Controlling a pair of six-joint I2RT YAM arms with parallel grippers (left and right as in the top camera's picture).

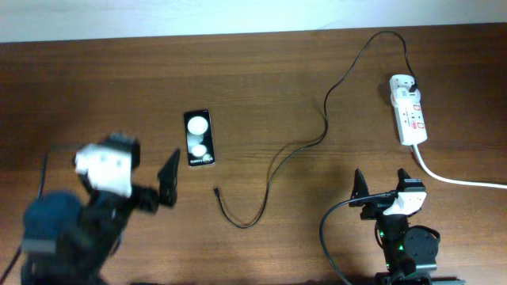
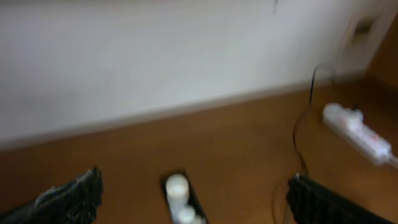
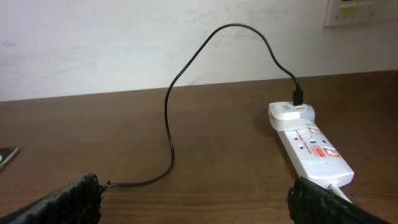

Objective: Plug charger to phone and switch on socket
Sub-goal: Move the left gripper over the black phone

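Phone (image 1: 198,137) lies flat on the brown bench (image 1: 95,79), the charger (image 3: 168,124) tip loose nearby, not touching it (the cable's other end is plugged in at the end of the white socket (image 1: 409,115)). Left end effector (image 2: 194,182) and right end effector (image 1: 381,184) both gape wide, holding nothing.

The phone (image 1: 198,137) bears small white lettering that reads 'Galaxy Z Flip', and the socket (image 3: 314,148) has blurred red markings.
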